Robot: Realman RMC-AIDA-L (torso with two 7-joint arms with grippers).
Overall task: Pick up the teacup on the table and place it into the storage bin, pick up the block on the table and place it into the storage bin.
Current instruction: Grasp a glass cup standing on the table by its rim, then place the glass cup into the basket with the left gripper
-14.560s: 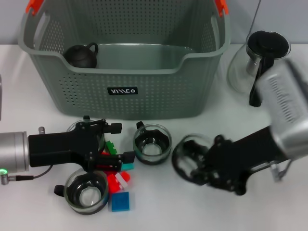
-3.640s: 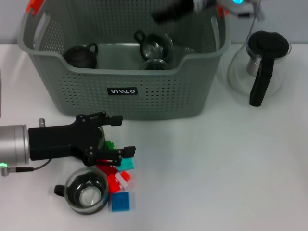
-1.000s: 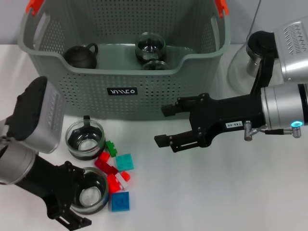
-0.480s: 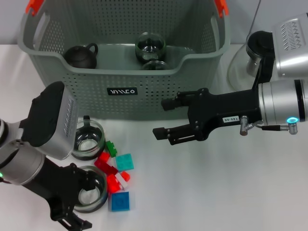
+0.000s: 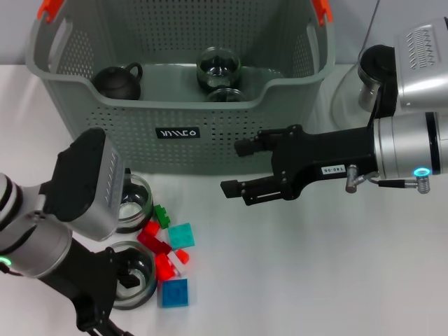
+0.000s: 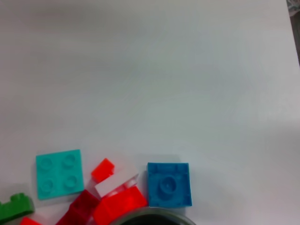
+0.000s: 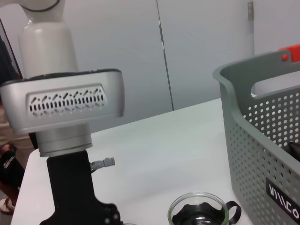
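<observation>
Over the last second the left gripper [image 5: 119,294] has dropped onto the near teacup [image 5: 136,283], fingers spread around its rim, while the right gripper [image 5: 248,171], spread and holding nothing, has edged leftward before the storage bin [image 5: 178,133]. Two teacups [image 5: 218,73] already lie inside. Two remain on the table [image 5: 315,273], the second teacup [image 5: 133,203] and all the blocks [image 5: 175,292] among them.

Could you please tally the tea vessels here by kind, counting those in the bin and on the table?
Clear glass teacups: 4 (2 in the grey-green perforated storage bin, 2 on the white table)
Dark round teapot: 1
Glass jug with black lid: 1
Total: 6
</observation>
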